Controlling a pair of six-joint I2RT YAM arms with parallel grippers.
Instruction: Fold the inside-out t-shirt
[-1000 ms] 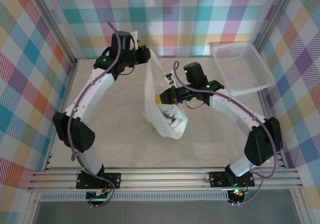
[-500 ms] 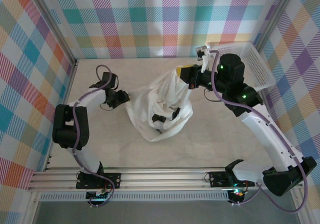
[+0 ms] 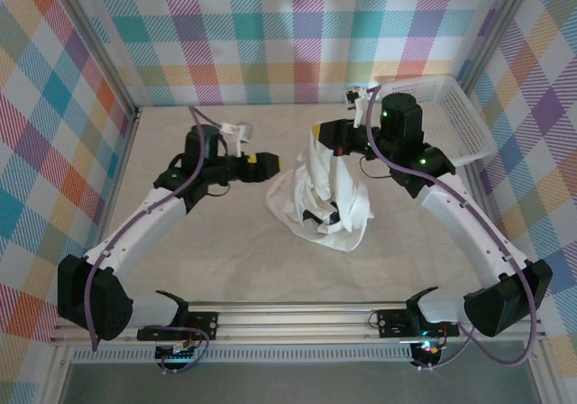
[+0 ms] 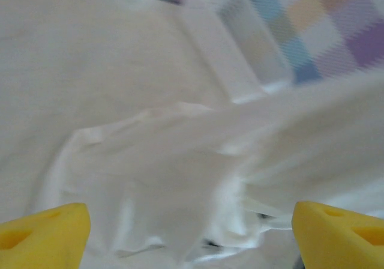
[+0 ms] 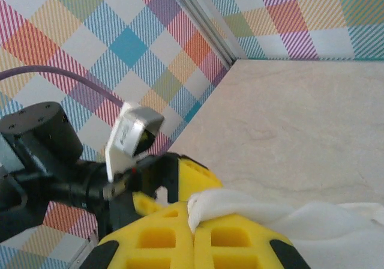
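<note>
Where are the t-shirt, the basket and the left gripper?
t-shirt [image 3: 321, 186], top view, bunched middle fabric.
basket [image 3: 451, 120], top view, lattice floor.
left gripper [image 3: 270, 162], top view, between the yellow fingertips.

The overhead camera looked down on the whole table [image 3: 225, 242] from behind. The wrist cameras, close in, faced each other across the white t-shirt [image 4: 180, 179], which every view shared.

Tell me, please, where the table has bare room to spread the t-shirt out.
Bare table lies between the t-shirt and the front rail, and in the far-left corner behind the left arm. Crowded at the right: the right fingers hold the t-shirt bunched near the basket.
</note>
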